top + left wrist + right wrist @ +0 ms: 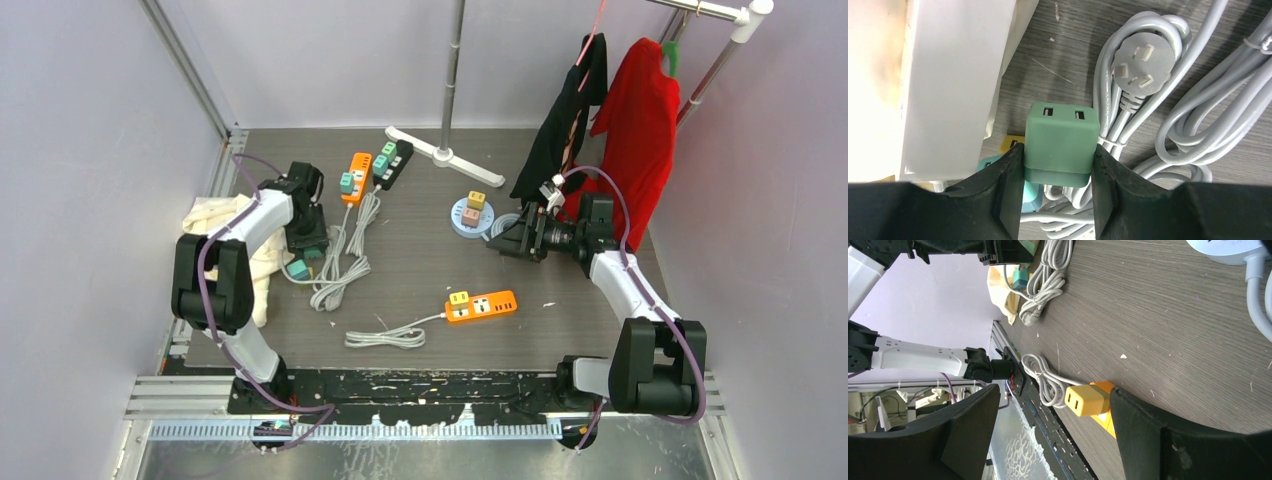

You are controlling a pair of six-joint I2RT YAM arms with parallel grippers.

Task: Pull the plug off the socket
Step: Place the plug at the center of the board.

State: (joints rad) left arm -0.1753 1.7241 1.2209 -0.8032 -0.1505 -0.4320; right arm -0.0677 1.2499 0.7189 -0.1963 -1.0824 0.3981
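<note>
My left gripper [1058, 167] is shut on a green cube plug [1062, 140] and holds it above the coiled grey cables [1168, 120], with no socket attached to it. A teal plug [1029, 196] and a yellow plug [1010, 142] lie loose just below it. In the top view this gripper [308, 248] is at the left, below an orange power strip [357, 178] that carries a green plug [346, 182]. My right gripper [508, 240] is open and empty beside a round white socket [470, 215]. Its wrist view looks at a yellow plug [1087, 399] in another orange strip [1105, 422].
A black power strip [393, 163] with green plugs lies at the back. A cream cloth [215, 215] lies under my left arm. A white stand base [435, 148] and hanging black and red clothes [640, 120] are at the back right. A three-pin cable plug [1140, 62] lies face up.
</note>
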